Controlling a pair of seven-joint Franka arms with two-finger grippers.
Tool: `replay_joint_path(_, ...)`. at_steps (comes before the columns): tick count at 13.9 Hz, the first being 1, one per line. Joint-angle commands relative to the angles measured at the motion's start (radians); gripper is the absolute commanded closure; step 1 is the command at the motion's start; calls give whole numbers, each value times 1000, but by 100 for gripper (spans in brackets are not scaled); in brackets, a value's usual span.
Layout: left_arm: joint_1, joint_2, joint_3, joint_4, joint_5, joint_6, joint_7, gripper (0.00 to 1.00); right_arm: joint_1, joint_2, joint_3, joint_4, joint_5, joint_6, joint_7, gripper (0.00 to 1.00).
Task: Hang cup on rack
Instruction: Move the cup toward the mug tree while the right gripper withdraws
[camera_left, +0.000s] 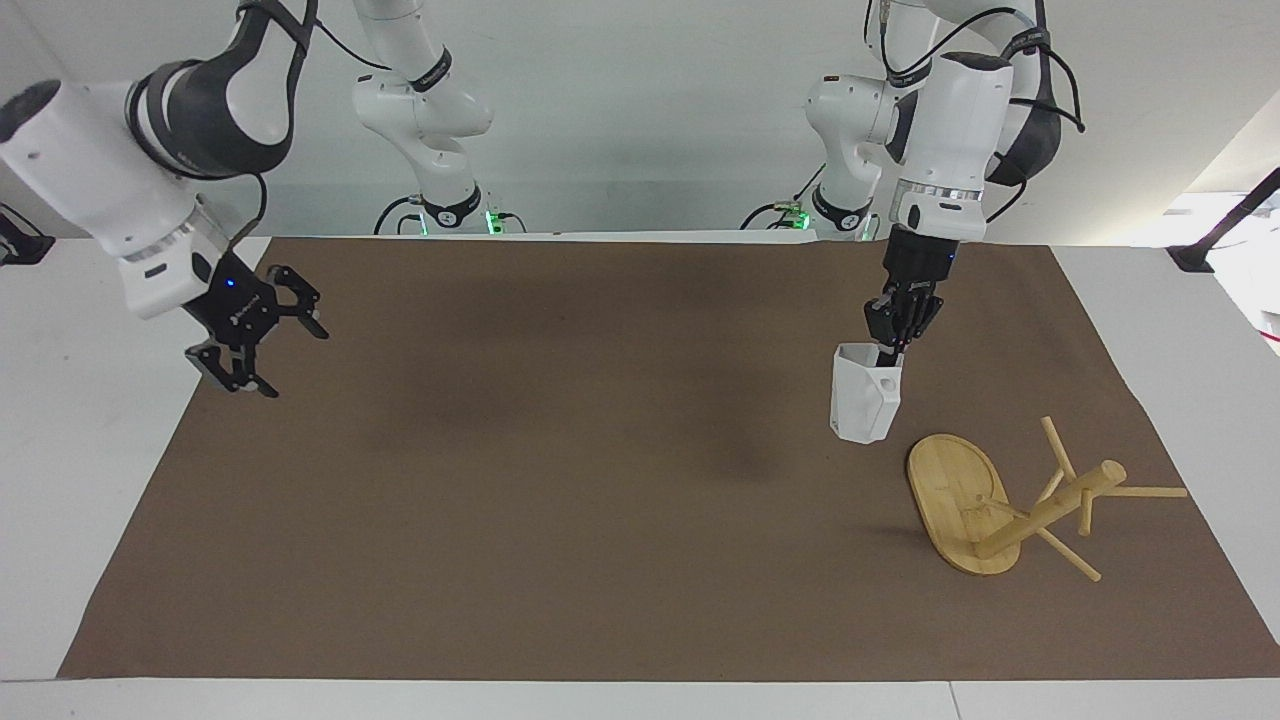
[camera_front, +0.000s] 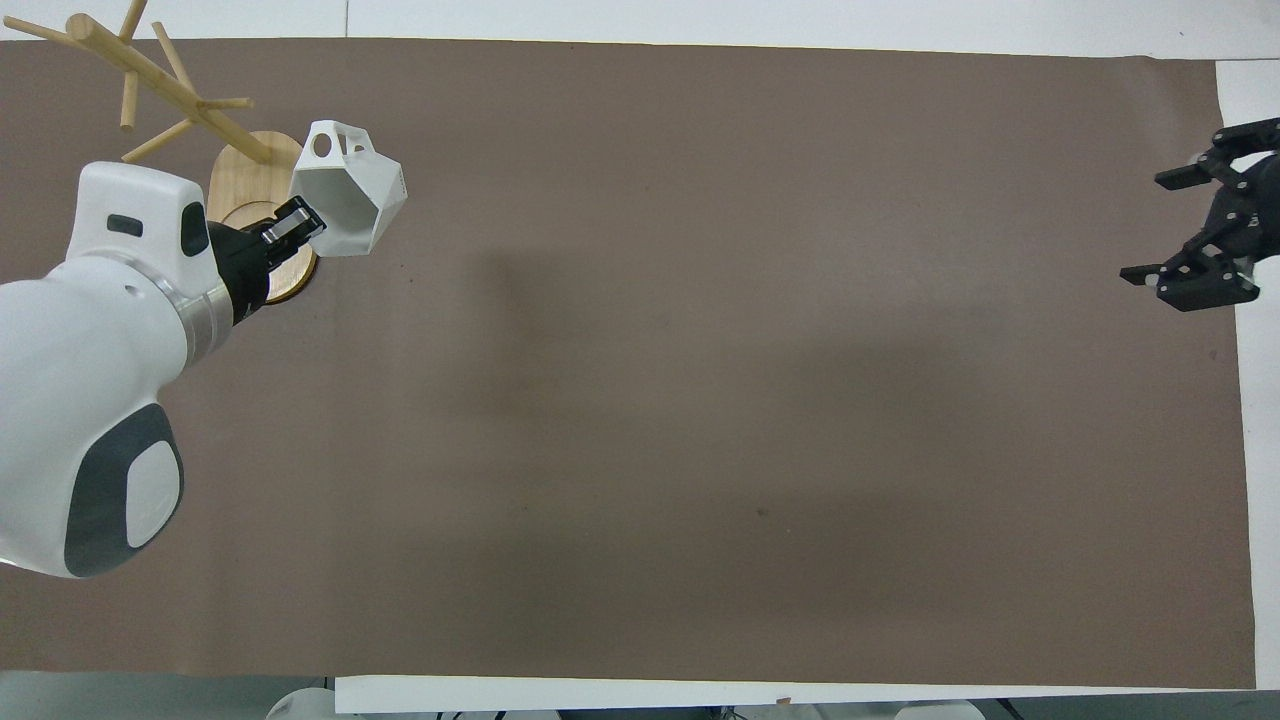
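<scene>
The cup hangs in the air over the mat, just beside the rack toward the right arm's end, pinched at its rim by the left gripper, which is closed on the wall. It looks light, stiff plastic; its smooth facets could slip or swing in a rim pinch, so the hold probably suits a slow carry. The angular handle faces the rack and is the part to thread over a peg. The rack stands upright, base flat, post straight up and pegs slanting up; it seems light and may shift if pushed. The right gripper waits open over the mat's edge at its own end. The mat looks flat and matte on the white counter, with ample room around.
</scene>
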Motion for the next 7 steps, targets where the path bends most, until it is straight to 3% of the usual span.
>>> replay_joint_path(1,35,-52,-2,-153,15,193,57,100,20,23,16,163,-118,-197,304,0)
replay_joint_path(4,73,-5,-2,-236,15,396,71,100,94,20,1,220,-166,-396,657,0)
replay_joint_path(7,73,158,-2,-247,15,652,71,100,126,35,-2,254,-167,-453,957,0)
